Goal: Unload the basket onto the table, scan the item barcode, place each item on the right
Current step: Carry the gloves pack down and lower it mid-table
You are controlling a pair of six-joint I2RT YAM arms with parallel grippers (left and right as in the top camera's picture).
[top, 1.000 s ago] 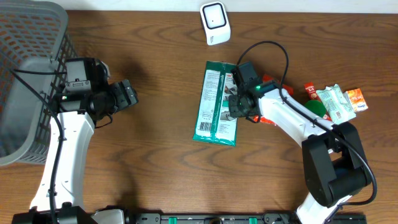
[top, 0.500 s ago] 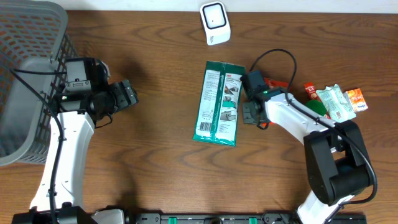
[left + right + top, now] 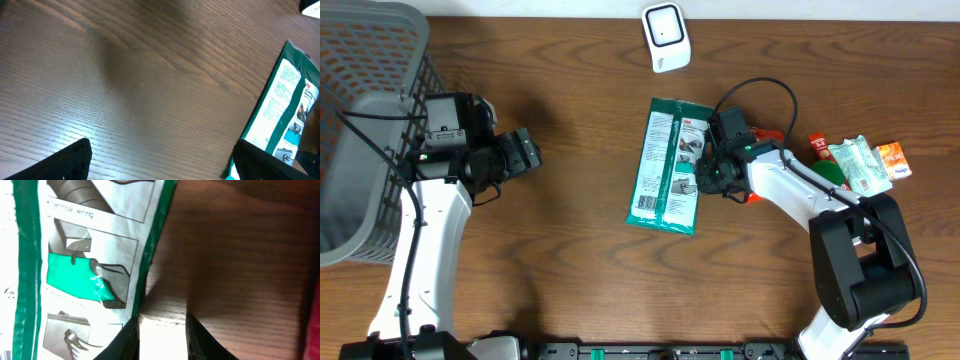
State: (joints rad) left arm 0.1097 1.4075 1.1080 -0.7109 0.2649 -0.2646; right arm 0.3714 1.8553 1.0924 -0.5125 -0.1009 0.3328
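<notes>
The item, a flat green and white packet (image 3: 667, 167), lies printed side up in the middle of the table, below the white barcode scanner (image 3: 665, 38). My right gripper (image 3: 705, 175) hangs low at the packet's right edge. In the right wrist view its two dark fingers (image 3: 162, 330) stand a little apart with only bright table between them, the left finger (image 3: 127, 342) against the packet's (image 3: 85, 255) green border. My left gripper (image 3: 525, 152) hovers well to the left, open and empty (image 3: 162, 165). The packet (image 3: 285, 110) shows at the right of its view.
A grey wire basket (image 3: 360, 130) fills the left edge of the table. Several small snack packets (image 3: 860, 165) lie at the right, and a red item (image 3: 762, 135) sits partly under my right arm. Bare wood stretches between my left gripper and the packet.
My right gripper drew off the packet to the right, narrowed its jaws, then came back to its right edge. The packet's lower end slid slightly left. My left arm stayed still.
</notes>
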